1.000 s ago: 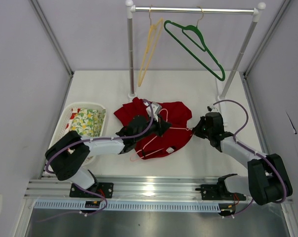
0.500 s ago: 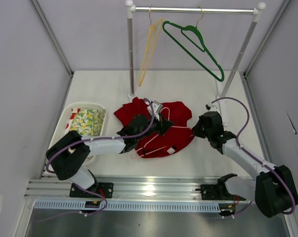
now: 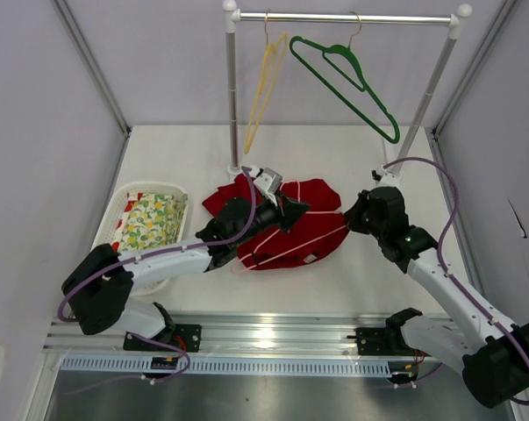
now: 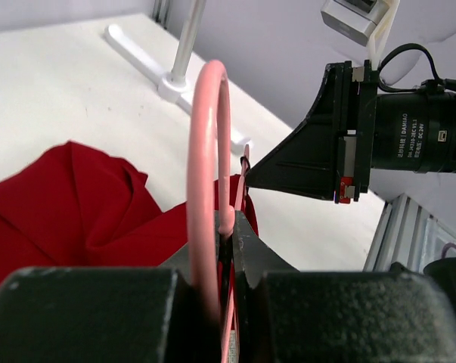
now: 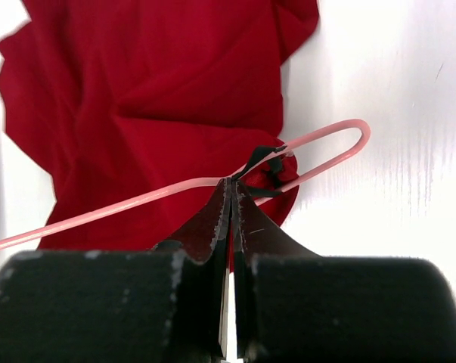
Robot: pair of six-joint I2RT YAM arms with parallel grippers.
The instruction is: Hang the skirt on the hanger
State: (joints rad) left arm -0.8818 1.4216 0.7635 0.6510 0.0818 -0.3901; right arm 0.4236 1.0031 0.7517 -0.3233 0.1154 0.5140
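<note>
The red skirt (image 3: 292, 239) lies crumpled on the white table, just in front of the rack. The pale pink hanger (image 3: 290, 247) runs slantwise over it. My left gripper (image 3: 292, 212) is shut on the hanger at the base of its hook (image 4: 206, 144), above the skirt (image 4: 69, 204). My right gripper (image 3: 347, 224) is at the skirt's right edge. In the right wrist view it (image 5: 233, 181) is shut on a thin black strap (image 5: 264, 160) of the skirt (image 5: 152, 98), beside the hanger's bent end (image 5: 355, 134).
A white basket (image 3: 146, 186) with yellow-green floral cloth (image 3: 150, 219) sits at the left. Behind the skirt stands the rack, post (image 3: 232, 96) and foot (image 4: 137, 47), carrying a yellow hanger (image 3: 264, 88) and a dark green hanger (image 3: 352, 81).
The right arm has stretched forward and its gripper has shifted slightly back. The left gripper moved back and up with the hook. The hanger now lies straighter across the more bunched skirt.
</note>
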